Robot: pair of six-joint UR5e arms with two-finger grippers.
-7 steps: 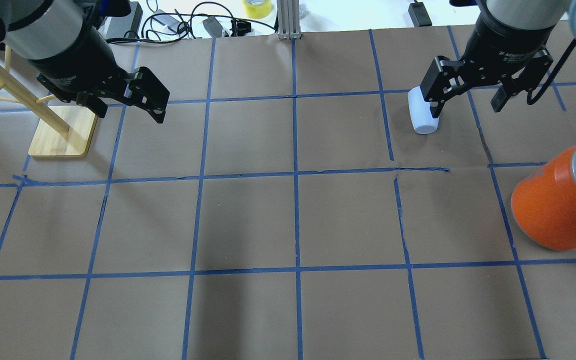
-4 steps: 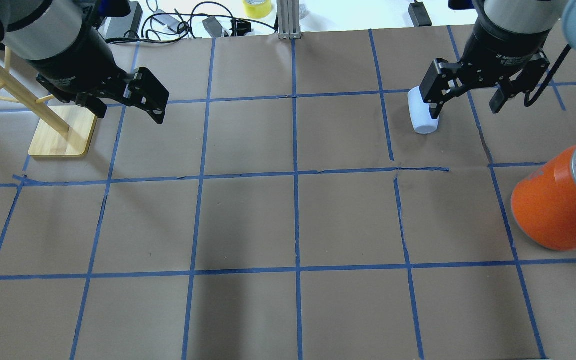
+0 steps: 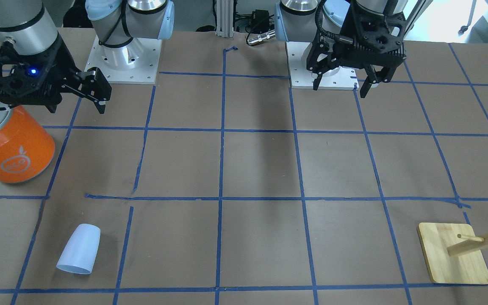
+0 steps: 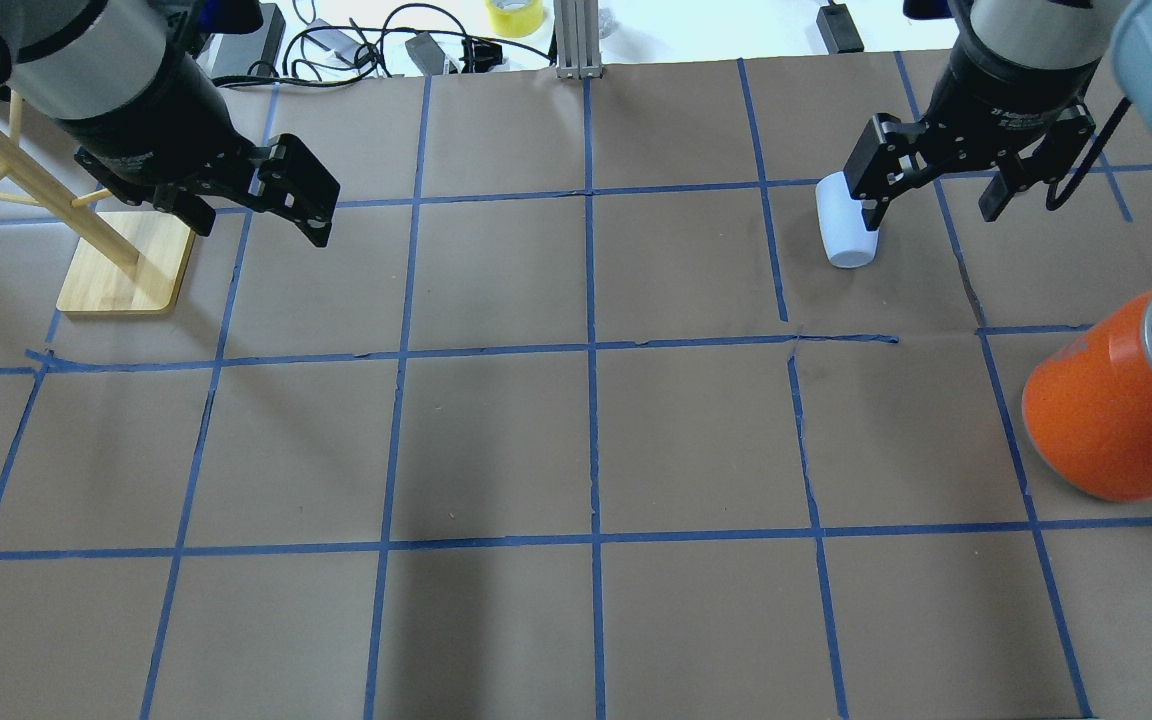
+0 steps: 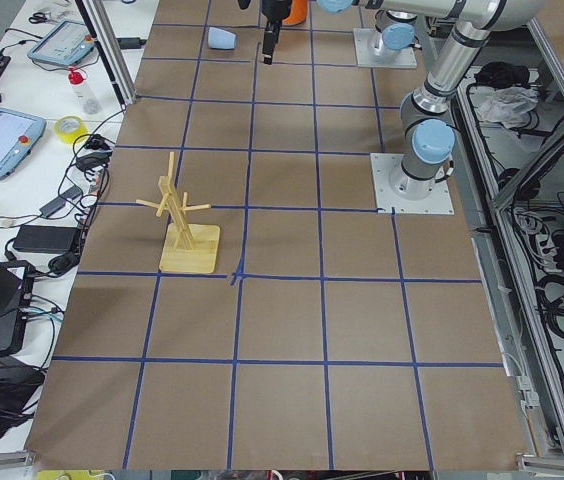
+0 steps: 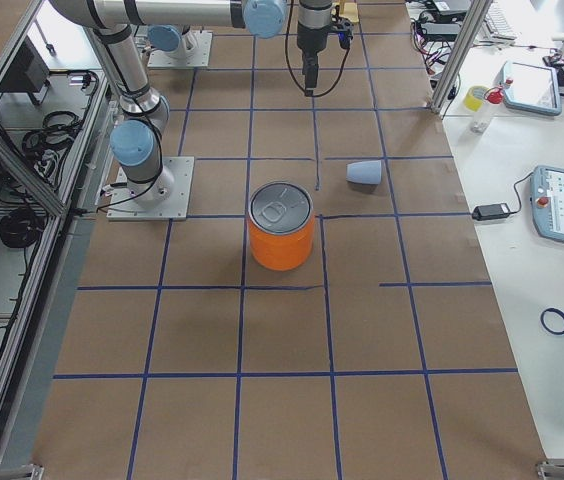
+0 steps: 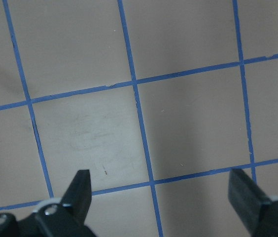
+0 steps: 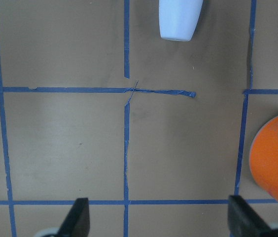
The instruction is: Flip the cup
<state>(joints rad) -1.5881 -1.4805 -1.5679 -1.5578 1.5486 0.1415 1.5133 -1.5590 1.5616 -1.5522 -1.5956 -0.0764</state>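
The cup (image 3: 79, 249) is a small pale blue-white tumbler that lies on its side on the brown paper, its narrow base toward the robot. It also shows in the overhead view (image 4: 844, 232) and at the top edge of the right wrist view (image 8: 179, 19). My right gripper (image 4: 932, 215) is open and empty. It hangs well above the table, on the robot's side of the cup, and also shows in the front view (image 3: 76, 109). My left gripper (image 4: 261, 230) is open and empty, high over the far left of the table.
A large orange can with a silver lid (image 4: 1116, 410) stands near the right edge, on the robot's side of the cup. A wooden peg stand on a square base (image 4: 126, 262) stands beyond my left arm. Blue tape lines grid the paper.
My right gripper has shifted slightly and stays open. The cup and my left arm have not moved.
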